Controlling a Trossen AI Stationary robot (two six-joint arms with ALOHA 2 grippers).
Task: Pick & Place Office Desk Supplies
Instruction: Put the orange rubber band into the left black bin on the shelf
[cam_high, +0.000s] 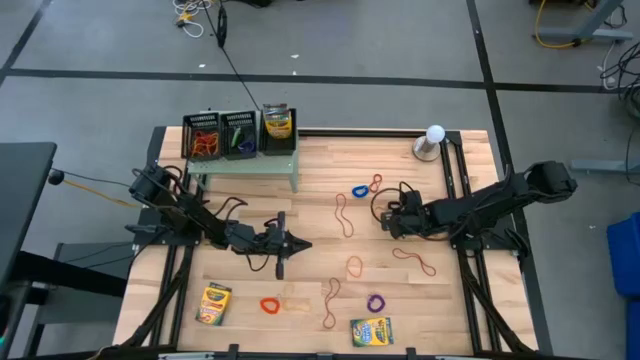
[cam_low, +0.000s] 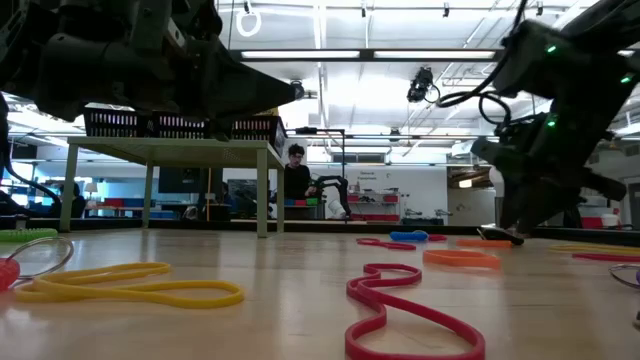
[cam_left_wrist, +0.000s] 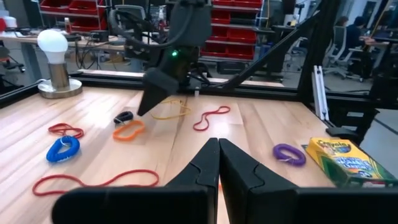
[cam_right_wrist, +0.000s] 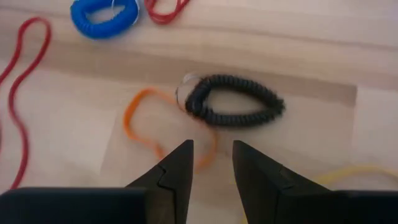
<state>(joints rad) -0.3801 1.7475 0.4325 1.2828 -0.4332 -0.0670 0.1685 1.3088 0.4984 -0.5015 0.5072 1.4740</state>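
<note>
High view: trays on stand

Three mesh trays (cam_high: 238, 134) sit side by side on the green stand (cam_high: 245, 166): orange bands, green bands, a crayon box (cam_high: 277, 123). Right gripper (cam_right_wrist: 212, 163), fingers apart, hovers over a black coil band (cam_right_wrist: 236, 101). Left gripper (cam_left_wrist: 217, 163) pinched together, empty.

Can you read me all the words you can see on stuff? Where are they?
"Crayola": on the crayon box lying on the table, seen from the left wrist.
Other print on that box: too small to read.
Two crayon boxes on the table seen from above: print too blurred to read.
Crayon box in the mesh tray: too blurred to read.
No other readable text.
</note>
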